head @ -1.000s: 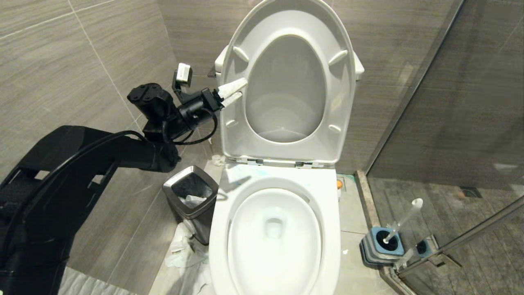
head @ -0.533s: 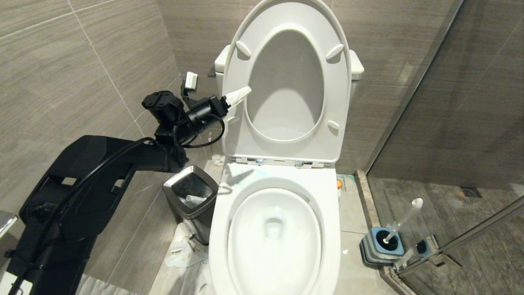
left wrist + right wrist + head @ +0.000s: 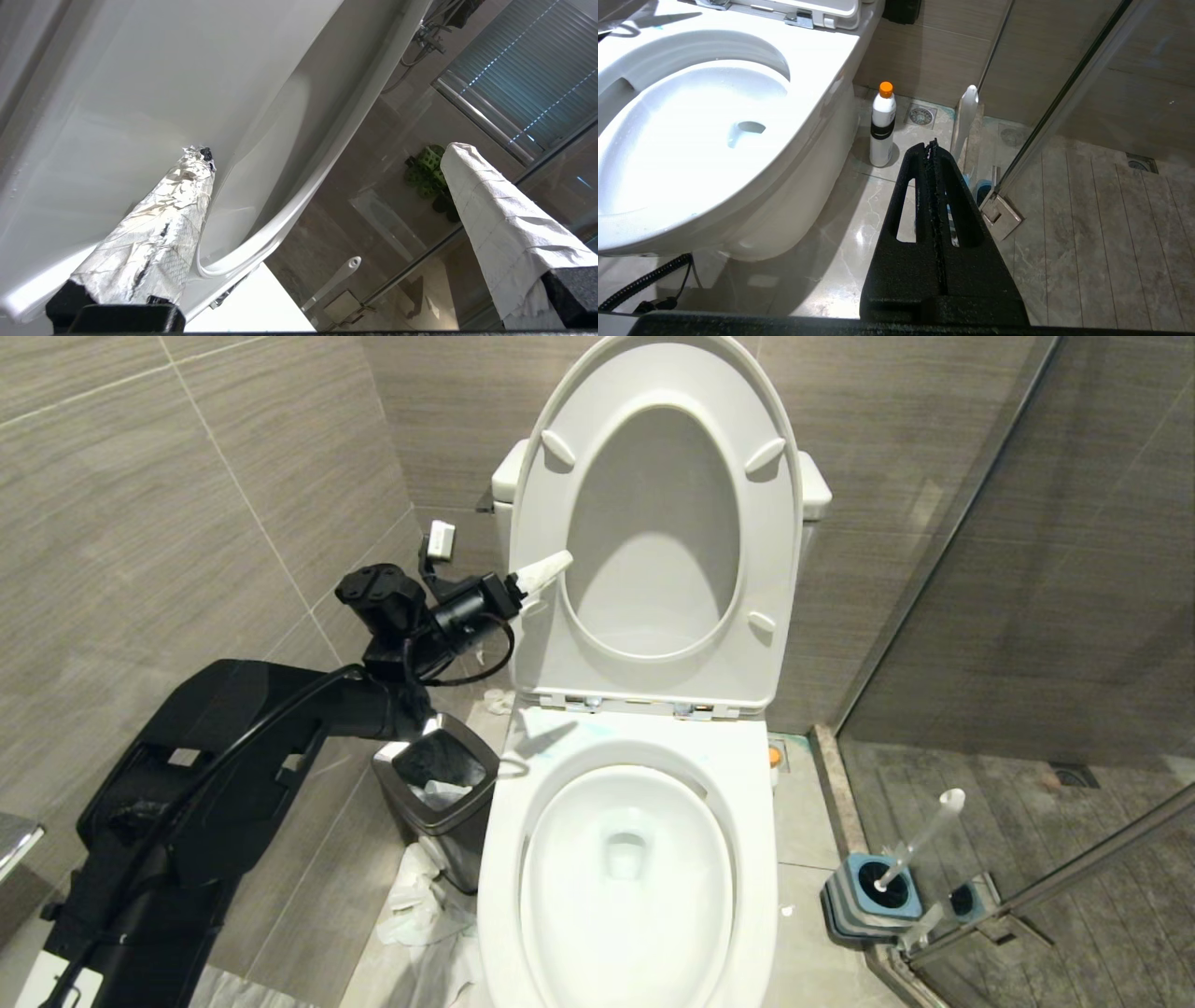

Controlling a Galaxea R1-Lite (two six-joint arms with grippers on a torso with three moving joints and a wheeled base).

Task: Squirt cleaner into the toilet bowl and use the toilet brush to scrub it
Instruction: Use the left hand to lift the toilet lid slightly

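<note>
i am operating in a bathroom: toilet bowl with raised lid, tiled walls, glass shower partition, floor drain.

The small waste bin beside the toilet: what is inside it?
Inside the waste bin lies crumpled white paper against a dark liner. What lies deeper is hidden. More crumpled tissue lies on the floor beside it.

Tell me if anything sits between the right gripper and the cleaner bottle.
Nothing visible does. In the right wrist view the right gripper, fingers shut, faces bare floor up to the cleaner bottle; the toilet brush stands off to one side.
</note>
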